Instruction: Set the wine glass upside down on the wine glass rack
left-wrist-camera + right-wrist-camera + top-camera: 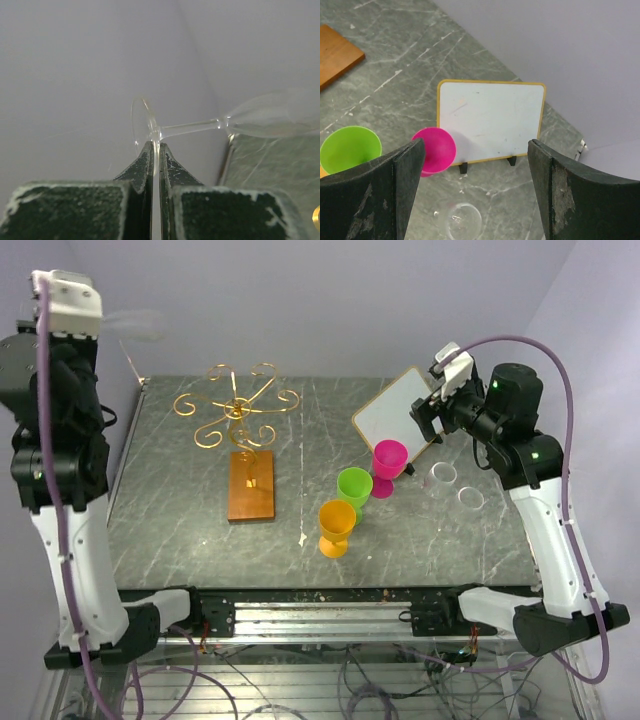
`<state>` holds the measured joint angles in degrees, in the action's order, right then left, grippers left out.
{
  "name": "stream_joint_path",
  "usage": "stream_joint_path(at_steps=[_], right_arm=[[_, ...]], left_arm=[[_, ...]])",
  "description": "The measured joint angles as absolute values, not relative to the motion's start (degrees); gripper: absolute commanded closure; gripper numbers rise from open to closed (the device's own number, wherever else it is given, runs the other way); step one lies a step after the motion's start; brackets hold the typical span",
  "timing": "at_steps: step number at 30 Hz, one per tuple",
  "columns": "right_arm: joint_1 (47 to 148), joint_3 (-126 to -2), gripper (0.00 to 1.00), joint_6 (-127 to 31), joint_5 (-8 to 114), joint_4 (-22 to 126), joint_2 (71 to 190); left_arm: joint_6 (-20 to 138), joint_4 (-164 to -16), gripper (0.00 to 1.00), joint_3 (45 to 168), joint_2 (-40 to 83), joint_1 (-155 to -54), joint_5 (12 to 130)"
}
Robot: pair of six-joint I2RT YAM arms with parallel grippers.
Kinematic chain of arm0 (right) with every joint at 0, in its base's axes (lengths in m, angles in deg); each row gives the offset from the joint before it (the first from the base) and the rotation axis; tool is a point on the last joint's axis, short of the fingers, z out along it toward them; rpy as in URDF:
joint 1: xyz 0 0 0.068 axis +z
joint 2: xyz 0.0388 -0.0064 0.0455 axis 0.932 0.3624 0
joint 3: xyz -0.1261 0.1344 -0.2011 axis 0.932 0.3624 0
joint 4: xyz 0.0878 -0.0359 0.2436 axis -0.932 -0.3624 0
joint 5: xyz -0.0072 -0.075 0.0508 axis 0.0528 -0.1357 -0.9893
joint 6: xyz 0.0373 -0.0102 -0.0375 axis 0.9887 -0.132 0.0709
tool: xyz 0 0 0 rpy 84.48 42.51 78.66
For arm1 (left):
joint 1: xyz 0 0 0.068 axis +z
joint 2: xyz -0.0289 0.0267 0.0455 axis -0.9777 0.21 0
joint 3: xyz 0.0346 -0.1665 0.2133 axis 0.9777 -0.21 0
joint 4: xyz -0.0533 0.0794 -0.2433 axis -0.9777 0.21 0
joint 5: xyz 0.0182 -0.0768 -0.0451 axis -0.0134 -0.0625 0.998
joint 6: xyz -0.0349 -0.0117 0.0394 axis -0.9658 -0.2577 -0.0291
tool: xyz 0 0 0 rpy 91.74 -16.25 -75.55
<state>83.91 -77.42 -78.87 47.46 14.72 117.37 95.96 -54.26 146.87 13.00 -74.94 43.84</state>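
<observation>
A clear wine glass [270, 116] lies sideways in the air, its stem [190, 128] level and its bowl to the right. My left gripper [155, 150] is shut on the thin edge of its foot [141, 125]. In the top view this glass [135, 322] shows as a faint blur beside the raised left gripper [100, 318], high above the table's back left corner. The gold wire rack [237, 405] stands on a wooden base [250, 485], to the right of and below the glass. My right gripper [476, 145] is open and holds nothing, hovering near the whiteboard [490, 120].
Pink [389, 465], green [354, 487] and orange [336, 525] goblets stand mid-table. Two clear glasses [443, 474] [470, 496] sit at the right, one [462, 220] under my right gripper. The whiteboard [395, 415] leans at the back right.
</observation>
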Motion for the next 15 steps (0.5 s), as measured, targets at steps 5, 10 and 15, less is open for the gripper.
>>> stream_joint_path(at_steps=[5,10,15], right_arm=[[83.82,-78.58,0.16,-80.94,47.98,12.92,117.37],[83.76,-78.75,0.16,-82.01,47.85,11.94,117.81],[83.65,-78.64,0.16,-82.43,46.67,11.37,119.32]], left_arm=[[105.40,-51.07,0.93,146.93,17.96,-74.92,41.61],[115.04,-48.01,0.93,143.55,20.30,-74.96,41.94],[122.47,-46.17,0.93,141.21,21.11,-77.30,43.69]])
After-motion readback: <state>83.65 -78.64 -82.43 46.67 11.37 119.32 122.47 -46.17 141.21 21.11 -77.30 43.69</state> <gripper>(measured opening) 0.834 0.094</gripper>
